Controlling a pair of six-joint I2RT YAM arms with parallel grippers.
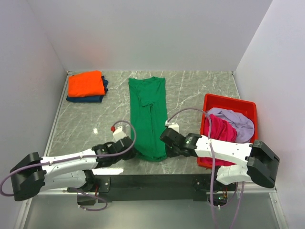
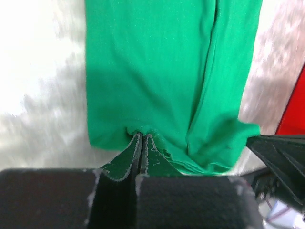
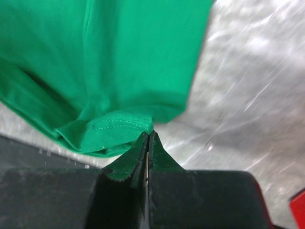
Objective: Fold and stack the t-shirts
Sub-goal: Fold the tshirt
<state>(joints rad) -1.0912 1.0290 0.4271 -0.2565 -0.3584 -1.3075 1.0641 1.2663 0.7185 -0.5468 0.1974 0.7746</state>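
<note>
Looking down, you see the green t-shirt (image 1: 147, 112) lying as a long, smooth folded strip on the marbled bench (image 1: 190, 90). The left end effector (image 2: 142, 139) and right end effector (image 3: 148, 136) are each clamped on its near hem. Only the right wrist view shows the hem's stitching.

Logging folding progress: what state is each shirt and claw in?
Bright green cloth t-shirt: folded lengthwise, flat.
Orange t-shirt: folded, on navy.
Navy blue t-shirt: folded, underneath.
Magenta t-shirt: crumpled in red plastic bin.
Pale lilac t-shirt: crumpled, same bin.
Left claw: shut on green hem.
Right claw: same.
</note>
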